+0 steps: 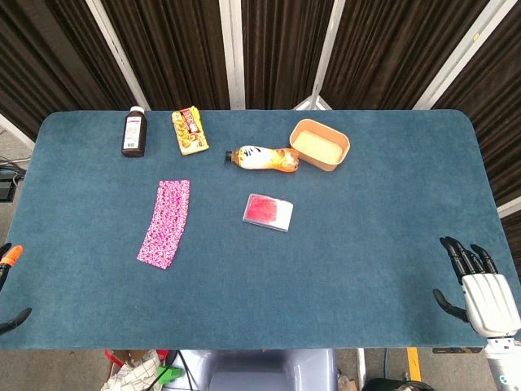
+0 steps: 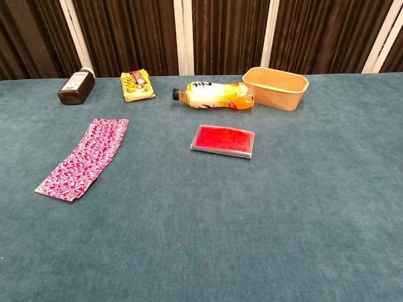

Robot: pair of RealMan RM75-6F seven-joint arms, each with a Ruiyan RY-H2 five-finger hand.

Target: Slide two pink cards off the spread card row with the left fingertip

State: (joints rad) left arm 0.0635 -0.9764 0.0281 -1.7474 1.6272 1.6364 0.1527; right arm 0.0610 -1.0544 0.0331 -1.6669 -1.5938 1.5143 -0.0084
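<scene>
A row of pink patterned cards (image 1: 165, 223) lies spread in an overlapping strip on the left half of the blue table; the chest view shows the card row (image 2: 85, 157) running from near left to farther right. Of my left hand (image 1: 10, 287), only three fingertips show at the far left edge of the head view, one well apart from the other two, with nothing between them, a long way left of the cards. My right hand (image 1: 480, 285) hovers over the table's near right corner, fingers stretched out and empty. Neither hand appears in the chest view.
A red card box (image 1: 268, 212) lies mid-table right of the cards. Along the back stand a brown bottle (image 1: 134, 132), a yellow snack pack (image 1: 189, 130), an orange drink bottle (image 1: 262, 158) on its side and a tan tub (image 1: 320, 144).
</scene>
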